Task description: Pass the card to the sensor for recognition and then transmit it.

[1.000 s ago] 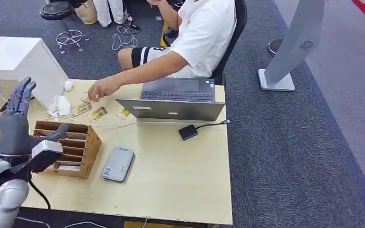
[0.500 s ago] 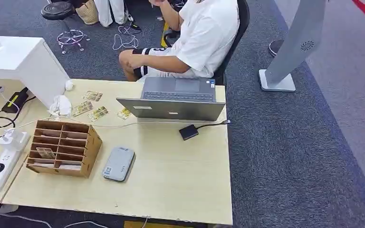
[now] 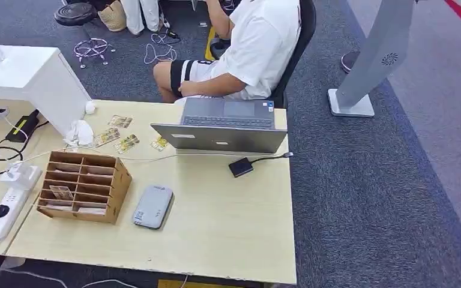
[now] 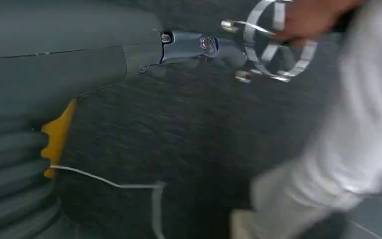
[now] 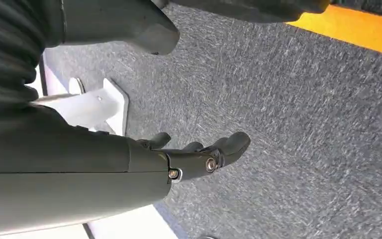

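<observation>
Several cards (image 3: 115, 135) lie on the wooden table (image 3: 228, 228) between a white box and the laptop. One more card (image 3: 62, 192) stands in a slot of the brown wooden organizer (image 3: 83, 186). The flat grey sensor (image 3: 153, 206) lies just right of the organizer. My left hand (image 4: 109, 55) hangs over dark carpet with its fingers (image 4: 199, 45) stretched out and nothing in them. My right hand (image 5: 129, 159) also hangs over carpet, fingers (image 5: 224, 149) extended and empty.
A person in a white shirt (image 3: 258, 48) sits behind the open laptop (image 3: 223, 126). A small black device (image 3: 241, 167) lies near it, its cable unplugged. A power strip (image 3: 3, 213) and cables lie at the table's left end beside a white box (image 3: 30, 78). A grey stand (image 3: 366, 66) rises at the right.
My left arm, raised beside the organizer a second ago, has dropped out of the head view. The person's arm has drawn back from the cards. The camera has shifted slightly.
</observation>
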